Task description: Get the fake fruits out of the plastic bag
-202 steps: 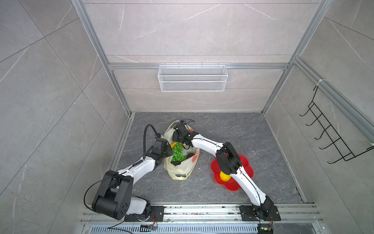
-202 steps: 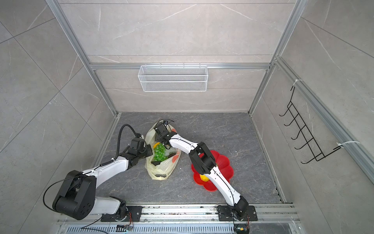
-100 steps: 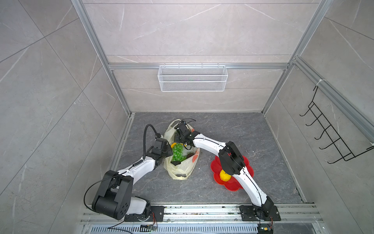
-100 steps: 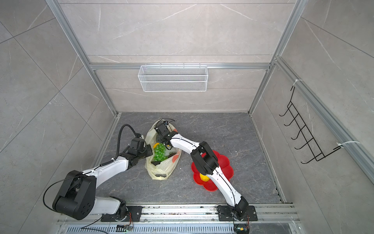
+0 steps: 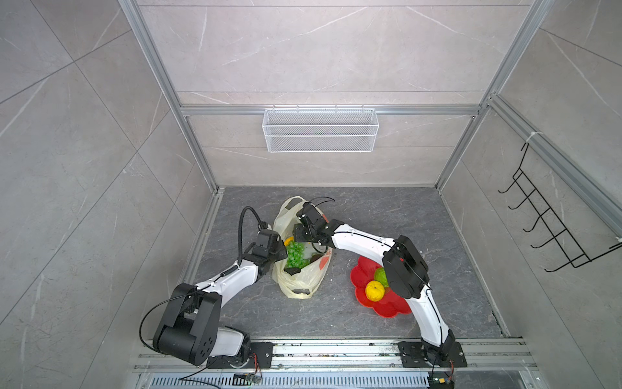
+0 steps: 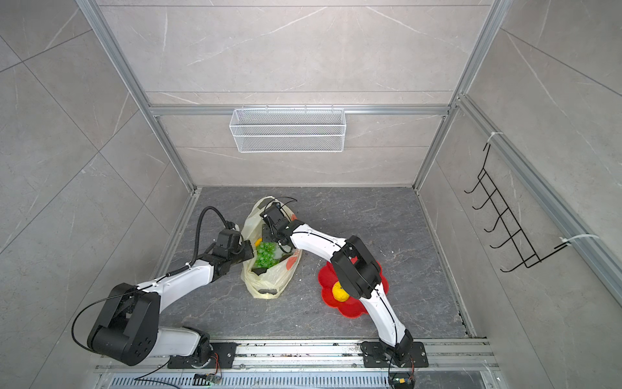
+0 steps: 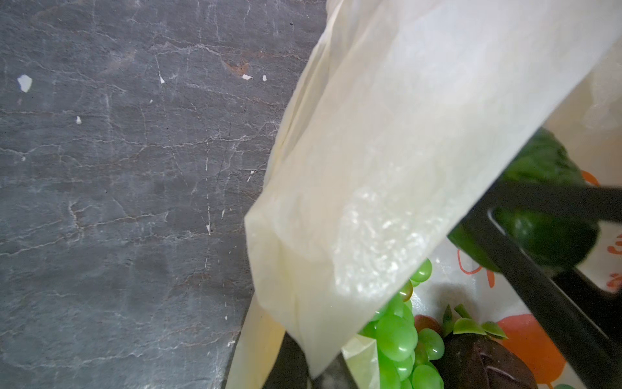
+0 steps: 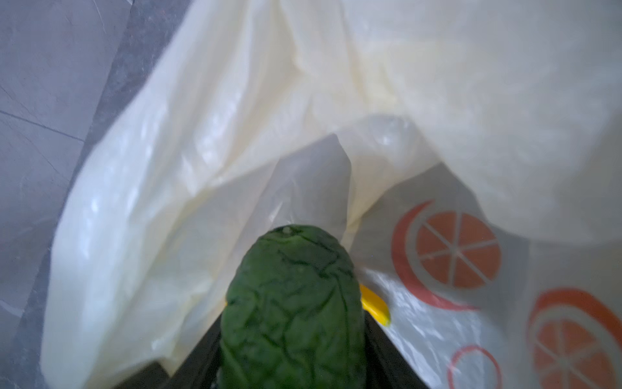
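Right gripper (image 8: 292, 365) clamped the green fruit (image 8: 292, 286), left gripper (image 7: 313, 374) pinched the bag (image 5: 299, 286), lower centre in a top view; we judged a slow straight lift safest.

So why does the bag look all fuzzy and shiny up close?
Right wrist view: the plastic bag sits very near the lens, so it blurs, while the bumpy green fruit looks crisper. Left wrist view: light bounces off the bag in a white sparkly patch; the floor is sharp. In both top views everything is sharp, though walls lean outward.
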`<state>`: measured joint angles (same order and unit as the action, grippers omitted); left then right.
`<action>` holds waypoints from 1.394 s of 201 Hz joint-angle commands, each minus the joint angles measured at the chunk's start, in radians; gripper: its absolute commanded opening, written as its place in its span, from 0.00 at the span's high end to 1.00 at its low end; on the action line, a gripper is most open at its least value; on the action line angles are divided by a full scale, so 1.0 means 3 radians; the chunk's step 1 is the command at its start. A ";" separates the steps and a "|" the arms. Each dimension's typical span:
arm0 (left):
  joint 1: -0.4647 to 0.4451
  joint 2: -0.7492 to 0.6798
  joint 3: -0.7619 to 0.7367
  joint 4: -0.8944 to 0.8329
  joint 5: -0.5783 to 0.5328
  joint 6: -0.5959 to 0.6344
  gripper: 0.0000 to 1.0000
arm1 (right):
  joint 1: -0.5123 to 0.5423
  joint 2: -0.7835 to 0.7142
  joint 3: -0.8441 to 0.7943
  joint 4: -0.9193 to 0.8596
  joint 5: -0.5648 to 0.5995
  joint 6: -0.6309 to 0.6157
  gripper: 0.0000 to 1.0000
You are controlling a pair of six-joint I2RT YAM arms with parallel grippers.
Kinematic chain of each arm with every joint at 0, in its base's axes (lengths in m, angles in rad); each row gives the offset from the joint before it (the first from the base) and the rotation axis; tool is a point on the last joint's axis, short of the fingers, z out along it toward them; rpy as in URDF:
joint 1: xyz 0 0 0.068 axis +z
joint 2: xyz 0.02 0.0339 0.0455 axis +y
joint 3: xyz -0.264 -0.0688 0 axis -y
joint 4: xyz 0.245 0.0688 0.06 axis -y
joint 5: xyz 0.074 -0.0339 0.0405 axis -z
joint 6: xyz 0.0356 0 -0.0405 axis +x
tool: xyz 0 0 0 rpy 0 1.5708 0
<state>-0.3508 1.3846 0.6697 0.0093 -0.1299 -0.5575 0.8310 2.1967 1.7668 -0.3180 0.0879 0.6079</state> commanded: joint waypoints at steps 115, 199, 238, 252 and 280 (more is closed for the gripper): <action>0.0013 -0.0059 0.0049 0.0050 -0.0084 -0.0008 0.96 | 0.0008 -0.2197 -0.1454 -0.1627 0.0391 -0.0481 0.46; 0.0012 -0.0028 0.0056 0.0056 -0.0082 -0.0005 0.96 | -0.0264 -0.3266 -0.2384 -0.2321 0.0715 0.0389 0.47; 0.0011 -0.0029 0.0053 0.0055 -0.0096 -0.0003 0.96 | -0.0569 -0.3561 -0.2717 -0.2505 0.0634 0.0674 0.49; 0.0011 -0.0034 0.0055 0.0051 -0.0099 0.0002 0.96 | -0.0673 -0.3654 -0.2814 -0.2561 0.0614 0.0775 0.49; 0.0011 -0.0044 0.0057 0.0046 -0.0108 0.0002 0.96 | -0.0815 -0.3837 -0.3020 -0.2586 0.0586 0.0960 0.49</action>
<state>-0.3508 1.3846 0.6697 0.0086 -0.1390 -0.5575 0.6117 1.0950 0.9073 -1.0466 0.2722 0.8135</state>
